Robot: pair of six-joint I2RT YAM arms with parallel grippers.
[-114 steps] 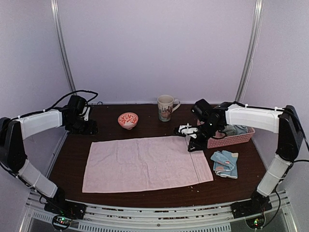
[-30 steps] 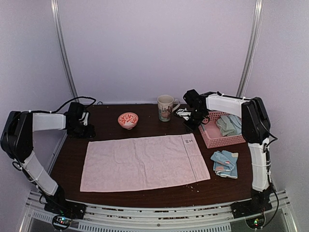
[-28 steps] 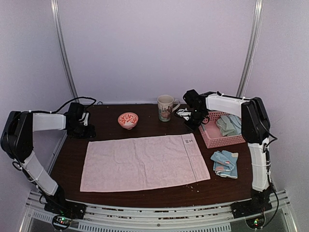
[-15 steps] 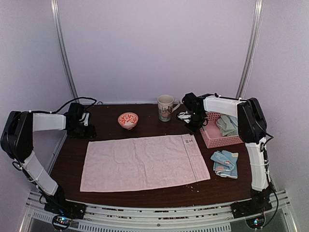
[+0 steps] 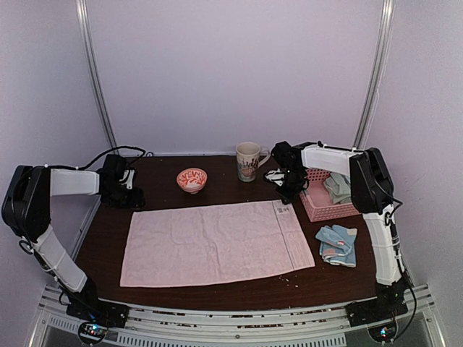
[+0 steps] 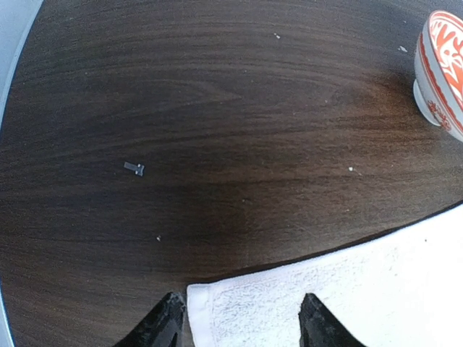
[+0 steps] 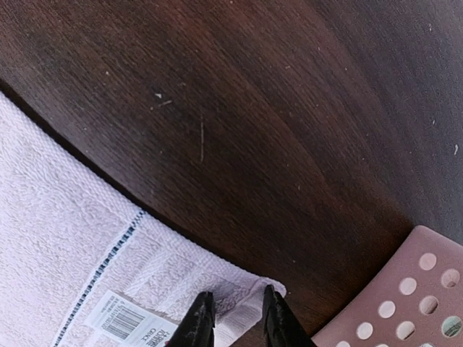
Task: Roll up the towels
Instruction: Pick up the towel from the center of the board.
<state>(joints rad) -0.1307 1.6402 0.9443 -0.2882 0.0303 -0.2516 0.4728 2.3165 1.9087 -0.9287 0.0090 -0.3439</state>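
Observation:
The large pale pink towel (image 5: pixel 217 242) lies spread flat on the dark table. My left gripper (image 5: pixel 132 199) is open at its far left corner; in the left wrist view the fingers (image 6: pixel 170 327) straddle that corner (image 6: pixel 239 307). My right gripper (image 5: pixel 286 194) is at the far right corner; its fingers (image 7: pixel 199 322) stand narrowly apart over the corner (image 7: pixel 235 293), beside a barcode label (image 7: pixel 119 322). A light blue towel with pink-white patches (image 5: pixel 337 244) lies folded at the right. Sage green and pale blue towels (image 5: pixel 338 186) sit in the basket.
The pink lattice basket (image 5: pixel 325 210) stands just right of my right gripper, and its rim shows in the right wrist view (image 7: pixel 427 289). A red-patterned bowl (image 5: pixel 192 179) and a mug (image 5: pixel 248 160) stand behind the towel. The bowl also shows in the left wrist view (image 6: pixel 441 65).
The right gripper has moved from over the towel's right edge back to its far right corner and come down lower. The left gripper has come down a little.

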